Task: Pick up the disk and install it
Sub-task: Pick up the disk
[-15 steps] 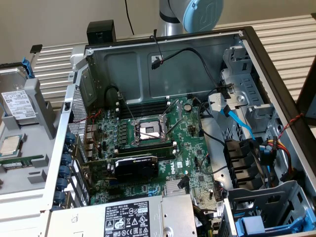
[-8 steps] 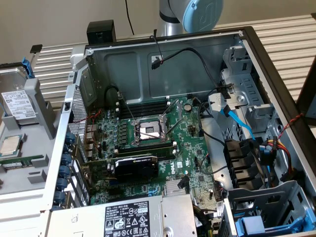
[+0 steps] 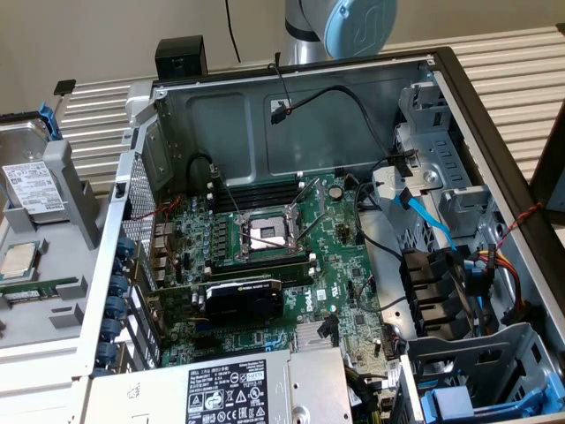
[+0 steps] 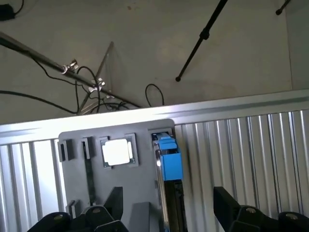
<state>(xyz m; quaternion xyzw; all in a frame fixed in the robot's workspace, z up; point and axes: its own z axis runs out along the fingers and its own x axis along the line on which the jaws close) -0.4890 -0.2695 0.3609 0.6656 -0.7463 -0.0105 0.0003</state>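
1. Wall (image 3: 106, 35): plain pale beige, evenly lit, behind the worktop in the exterior view. A thin black cable (image 3: 234, 31) runs down in front of it.
2. Worktop (image 3: 508, 57): ribbed silver metal slats. In the wrist view (image 4: 251, 145) its outer edge rail catches bright light.
3. Floor (image 4: 145, 38): smooth, dull beige, seen past the worktop's edge.
4. On the floor: a thin black stand leg (image 4: 200, 36) set at a slant; silver stand poles (image 4: 71, 66) joined by a clamp; loose black cables (image 4: 153, 85) looping beside them.
5. Light: soft and diffuse, shadows faint.
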